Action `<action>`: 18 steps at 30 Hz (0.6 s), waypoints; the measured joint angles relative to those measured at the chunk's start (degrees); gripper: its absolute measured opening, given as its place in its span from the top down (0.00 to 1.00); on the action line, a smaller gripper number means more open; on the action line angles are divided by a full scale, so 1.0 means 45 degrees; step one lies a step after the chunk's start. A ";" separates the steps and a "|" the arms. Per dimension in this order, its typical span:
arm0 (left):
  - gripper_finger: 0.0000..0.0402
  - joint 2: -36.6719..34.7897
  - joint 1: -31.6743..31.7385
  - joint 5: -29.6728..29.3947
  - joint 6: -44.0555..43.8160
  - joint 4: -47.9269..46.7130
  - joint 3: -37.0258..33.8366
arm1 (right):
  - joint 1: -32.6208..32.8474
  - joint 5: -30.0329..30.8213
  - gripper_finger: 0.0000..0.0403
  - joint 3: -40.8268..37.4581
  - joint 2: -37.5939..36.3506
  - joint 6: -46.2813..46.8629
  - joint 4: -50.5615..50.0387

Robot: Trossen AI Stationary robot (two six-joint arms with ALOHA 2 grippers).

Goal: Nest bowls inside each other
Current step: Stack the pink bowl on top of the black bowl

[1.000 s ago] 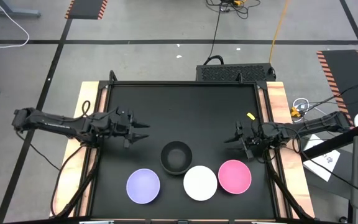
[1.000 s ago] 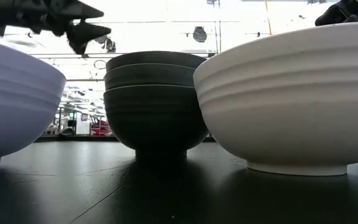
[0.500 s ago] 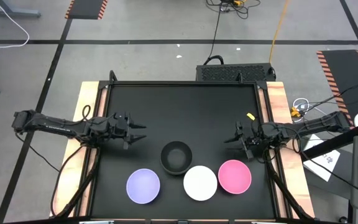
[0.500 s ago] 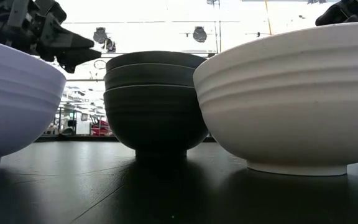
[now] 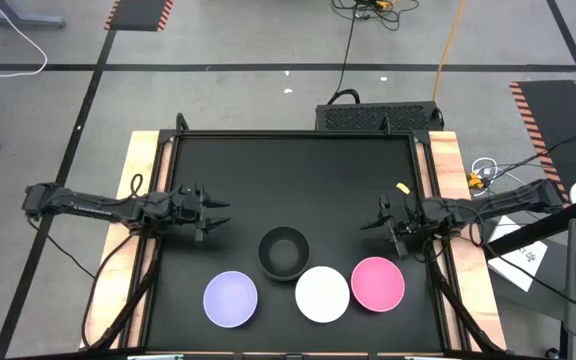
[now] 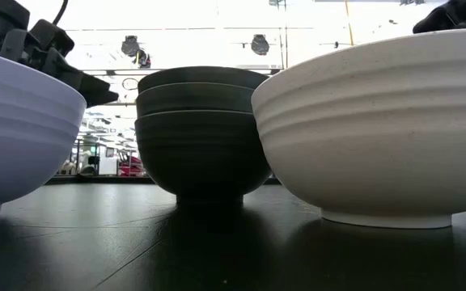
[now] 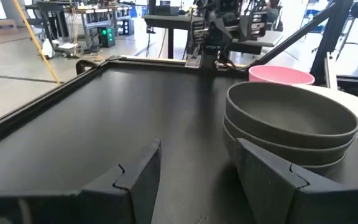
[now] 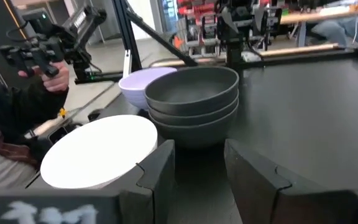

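Note:
Three black bowls sit nested in one stack [image 5: 284, 251] [image 6: 203, 133] [image 7: 291, 124] [image 8: 194, 102], foot on the black table. Along the near edge stand the lavender bowl [image 5: 230, 298] [image 8: 142, 87], the white bowl [image 5: 322, 294] [image 6: 379, 129] [image 8: 98, 152] and the pink bowl [image 5: 378, 283] [image 7: 280, 74], each upright and apart. My left gripper [image 5: 223, 214] [image 7: 197, 174] hovers open, left of the stack and pointing at it. My right gripper [image 5: 368, 218] [image 8: 197, 165] hovers open, right of the stack and above the pink bowl's far side.
The table is a black tray with a raised rim [image 5: 298, 135] on wooden side boards. Its far half [image 5: 298, 180] is bare. A person's hand [image 8: 42, 68] holds a controller beyond the table's near edge in the right wrist view. A yellow bit [image 5: 403, 187] lies near the right rim.
My left gripper has drawn back from the black stack toward the table's left edge and has sunk lower, its fingers still apart. The bowls and the right arm have stayed where they were.

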 joint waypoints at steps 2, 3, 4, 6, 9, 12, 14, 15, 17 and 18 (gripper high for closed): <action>0.48 -0.0011 0.0000 0.0102 0.0000 0.0041 0.0000 | -0.0005 0.0006 0.67 -0.0355 0.0005 -0.0008 0.0679; 0.48 -0.0011 0.0000 0.0157 0.0006 0.0041 0.0000 | -0.0005 0.0002 0.67 -0.0531 0.0025 -0.0040 0.1209; 0.48 -0.0011 0.0000 0.0181 0.0037 0.0038 0.0000 | -0.0005 0.0005 0.67 -0.0647 -0.0002 -0.0076 0.1510; 0.48 -0.0006 0.0000 0.0217 0.0049 0.0028 0.0000 | -0.0014 0.0024 0.67 -0.0698 -0.0010 -0.0208 0.1795; 0.48 -0.0006 0.0000 0.0279 0.0071 0.0006 0.0000 | -0.0010 0.0015 0.67 -0.0476 -0.0002 -0.0780 0.1947; 0.48 -0.0002 0.0000 0.0503 0.0204 -0.0016 0.0000 | -0.0008 -0.0152 0.67 0.0204 0.0016 -0.1356 0.0935; 0.48 -0.0002 0.0000 0.0518 0.0204 -0.0086 0.0000 | -0.0008 -0.0714 0.67 0.0980 0.0002 -0.1659 0.0512; 0.48 0.0011 0.0000 0.0520 0.0207 -0.0109 0.0000 | -0.0004 -0.1023 0.67 0.1413 -0.0017 -0.1735 0.0265; 0.48 0.0013 0.0000 0.0541 0.0207 -0.0242 0.0000 | 0.0069 -0.1526 0.67 0.2343 -0.0008 -0.1812 -0.0398; 0.48 0.0013 0.0000 0.0586 0.0198 -0.0298 0.0000 | 0.0147 -0.1634 0.67 0.2764 -0.0002 -0.1879 -0.0917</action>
